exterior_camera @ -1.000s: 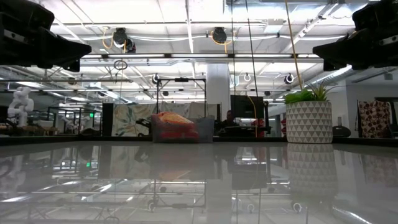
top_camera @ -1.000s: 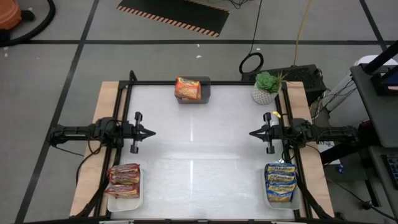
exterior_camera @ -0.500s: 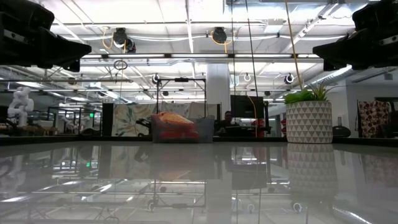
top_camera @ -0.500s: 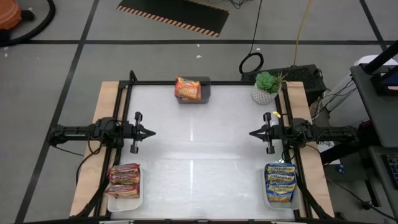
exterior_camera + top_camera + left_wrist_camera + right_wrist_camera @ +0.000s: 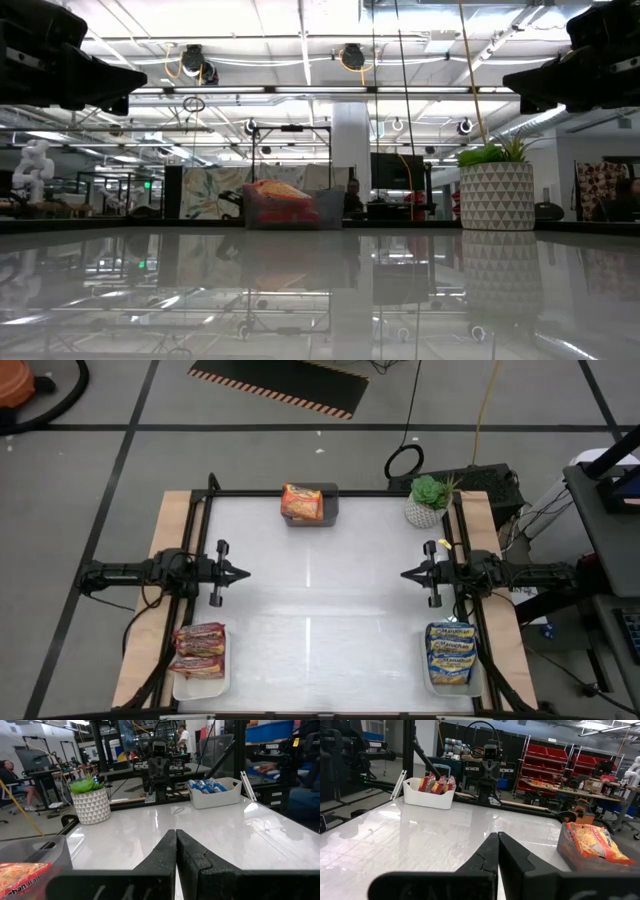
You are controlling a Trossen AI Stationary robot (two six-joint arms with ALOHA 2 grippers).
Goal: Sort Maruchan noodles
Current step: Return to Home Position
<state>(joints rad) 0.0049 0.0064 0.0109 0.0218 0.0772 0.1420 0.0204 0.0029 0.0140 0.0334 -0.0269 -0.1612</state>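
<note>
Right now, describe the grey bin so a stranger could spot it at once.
On the white table, look along the edge farthest from the two trays, left of the potted plant. The bin sits there: dark grey, not white like the trays, and holding orange noodles.

A robotics lab: racks of red storage bins, cluttered workbenches, black floor tape, strip lights overhead.
</note>
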